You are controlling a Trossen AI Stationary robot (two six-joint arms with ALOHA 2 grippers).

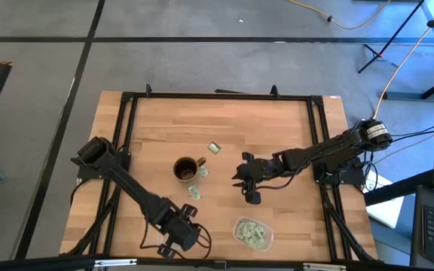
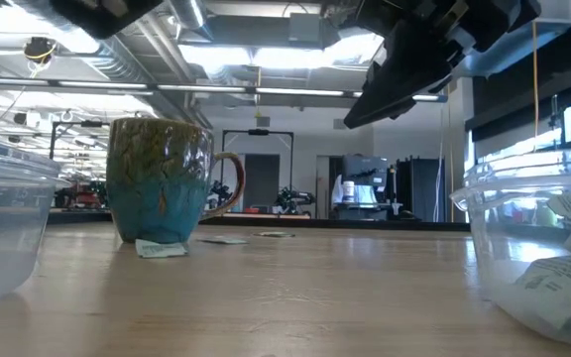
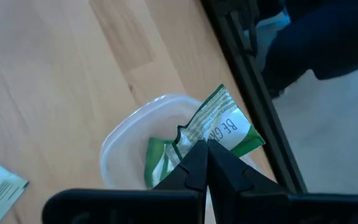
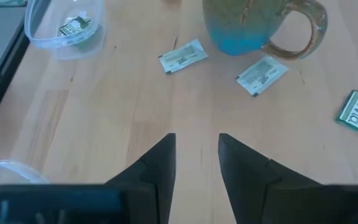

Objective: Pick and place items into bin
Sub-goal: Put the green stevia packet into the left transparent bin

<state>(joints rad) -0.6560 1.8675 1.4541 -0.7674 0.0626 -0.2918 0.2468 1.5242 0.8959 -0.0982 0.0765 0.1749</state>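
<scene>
Clamped in the left pincer, a packet hangs over the tub.
Centre it over the tub before releasing; right pincer waits apart beside the mug.

Right-hand bin cropped at frame edge

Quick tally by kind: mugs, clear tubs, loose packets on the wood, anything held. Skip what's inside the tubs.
mug: 1
clear tubs: 2
loose packets on the wood: 3
held packet, pinched in the left claw: 1
Total: 7
</scene>
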